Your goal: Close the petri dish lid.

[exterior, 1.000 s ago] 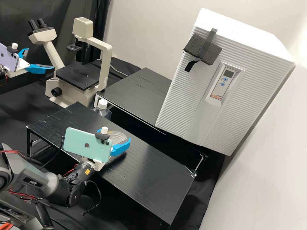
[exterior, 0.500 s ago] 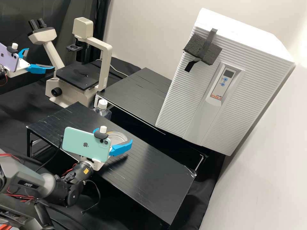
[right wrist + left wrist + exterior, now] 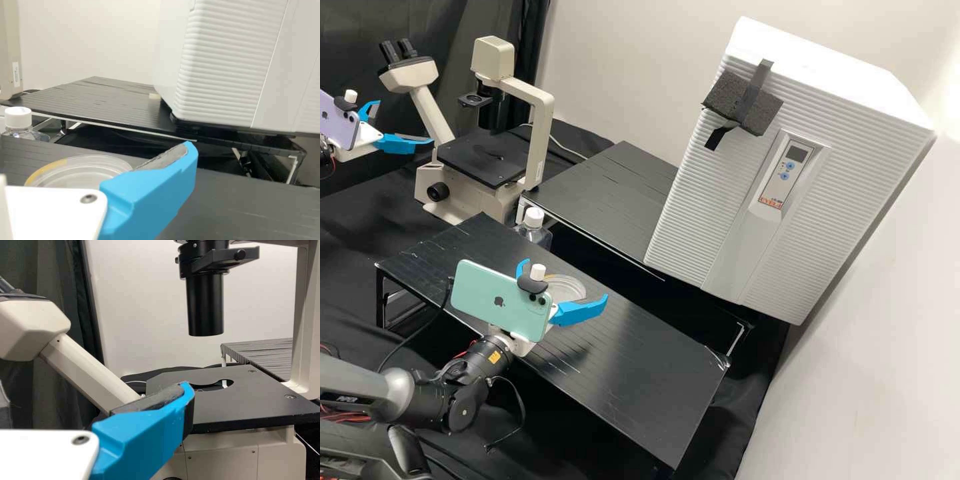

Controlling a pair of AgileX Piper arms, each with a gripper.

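Right gripper [image 3: 565, 281]: stays fully open, as in the two earlier high views, one blue finger to each side of the dish; looks to pinch nothing.
Forearm [image 3: 353, 389]: sinks a little across the same frames, while shifting the gripper only slightly.
Petri dish [image 3: 572, 289]: lies on the low black table [image 3: 640, 373], between the spread fingers, near the clear bottle [image 3: 533, 233]; keeps roughly the same spot throughout.
Lid [image 3: 87, 172]: seems to rest over the dish, judging by the doubled clear rims in the right wrist view; cannot tell if fully seated.
Meaning for closing: suggests letting go after placement, so probably close to done.
Left gripper [image 3: 404, 122]: holds position beside the microscope [image 3: 537, 133], fingers apart, pinching nothing; likely not needed here.
Next: calls for lifting straight clear, or for a light press if perched on an edge.
Risk: could catch the rim on the way out and nudge the lid askew, or drag the dish along the slick top.
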